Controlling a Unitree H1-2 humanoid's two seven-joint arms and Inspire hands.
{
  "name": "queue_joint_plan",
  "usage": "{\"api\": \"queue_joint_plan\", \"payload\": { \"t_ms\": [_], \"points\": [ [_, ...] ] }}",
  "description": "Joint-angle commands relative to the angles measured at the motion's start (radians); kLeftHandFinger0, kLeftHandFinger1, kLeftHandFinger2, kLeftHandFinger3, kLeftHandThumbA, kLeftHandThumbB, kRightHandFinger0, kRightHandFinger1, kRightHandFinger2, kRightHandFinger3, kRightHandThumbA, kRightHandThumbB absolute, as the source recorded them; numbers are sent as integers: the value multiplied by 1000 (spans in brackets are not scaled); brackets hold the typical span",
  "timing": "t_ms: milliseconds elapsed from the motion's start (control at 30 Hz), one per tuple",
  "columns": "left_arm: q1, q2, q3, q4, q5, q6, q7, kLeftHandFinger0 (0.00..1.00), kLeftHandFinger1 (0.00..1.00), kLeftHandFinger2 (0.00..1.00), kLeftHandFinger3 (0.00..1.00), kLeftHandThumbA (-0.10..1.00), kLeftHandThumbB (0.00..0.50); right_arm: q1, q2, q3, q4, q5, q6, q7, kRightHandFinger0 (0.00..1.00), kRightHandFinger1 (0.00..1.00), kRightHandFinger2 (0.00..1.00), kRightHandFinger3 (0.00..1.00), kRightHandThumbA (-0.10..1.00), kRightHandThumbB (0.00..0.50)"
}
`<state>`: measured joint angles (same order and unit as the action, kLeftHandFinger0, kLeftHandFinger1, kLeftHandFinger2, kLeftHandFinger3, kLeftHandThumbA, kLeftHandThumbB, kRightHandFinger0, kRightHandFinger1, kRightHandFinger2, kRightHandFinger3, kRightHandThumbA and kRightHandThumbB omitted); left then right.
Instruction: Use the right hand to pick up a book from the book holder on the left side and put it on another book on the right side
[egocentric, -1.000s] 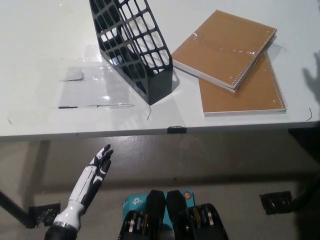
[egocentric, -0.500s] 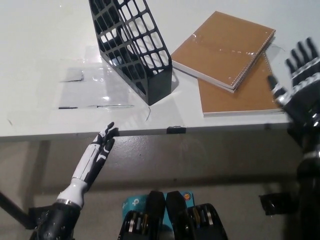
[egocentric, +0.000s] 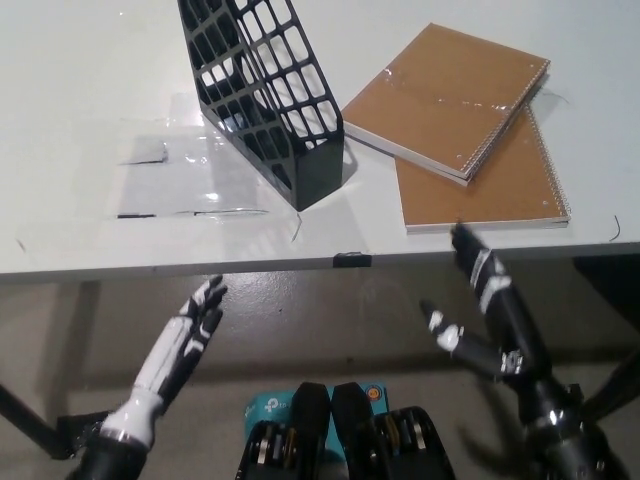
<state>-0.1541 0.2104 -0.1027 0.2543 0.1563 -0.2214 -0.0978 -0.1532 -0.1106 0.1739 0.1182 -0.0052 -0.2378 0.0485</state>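
Two stacked brown notebooks (egocentric: 470, 120) at 1 o'clock, black book holder (egocentric: 265, 95) at 11, right hand (egocentric: 485, 305) spread empty at 5, left hand (egocentric: 190, 335) flat, empty at 7

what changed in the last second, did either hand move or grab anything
The black right hand moved most: from the table's right edge it dropped below the front edge, lower and nearer the middle, fingers apart, holding nothing. The white left hand shifted only slightly below the table and is open. The book holder, top notebook and bottom notebook stayed put.
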Motion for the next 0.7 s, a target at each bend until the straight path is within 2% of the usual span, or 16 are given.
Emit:
{"api": "queue_joint_plan", "payload": {
  "t_ms": [0,133,233,333,533,667],
  "points": [
    [39,11,-6,-46,-3,-47,-12,959,1000,1000,1000,1000,178,19,-23,22,20,-101,-97,9,1000,1000,1000,1000,591,246],
    [81,12,-13,-60,-5,-45,-16,943,1000,1000,1000,994,172,53,-24,30,40,-118,-91,8,960,1000,1000,1000,552,239],
    [104,11,-19,-75,0,-35,-17,941,1000,1000,1000,994,171,66,-26,33,56,-133,-97,5,940,1000,1000,1000,568,249],
    [111,9,-17,-75,-3,-35,-13,939,1000,1000,1000,987,181,70,-27,36,62,-137,-89,10,933,1000,1000,1000,576,248],
    [107,7,-16,-74,0,-30,-10,937,1000,1000,1000,981,167,54,-27,35,79,-136,-78,18,903,970,1000,1000,555,257],
    [97,2,-10,-65,-12,-32,-9,942,1000,1000,1000,978,179,34,-34,36,96,-147,-79,24,885,946,1000,1000,547,247]
  ]
}}
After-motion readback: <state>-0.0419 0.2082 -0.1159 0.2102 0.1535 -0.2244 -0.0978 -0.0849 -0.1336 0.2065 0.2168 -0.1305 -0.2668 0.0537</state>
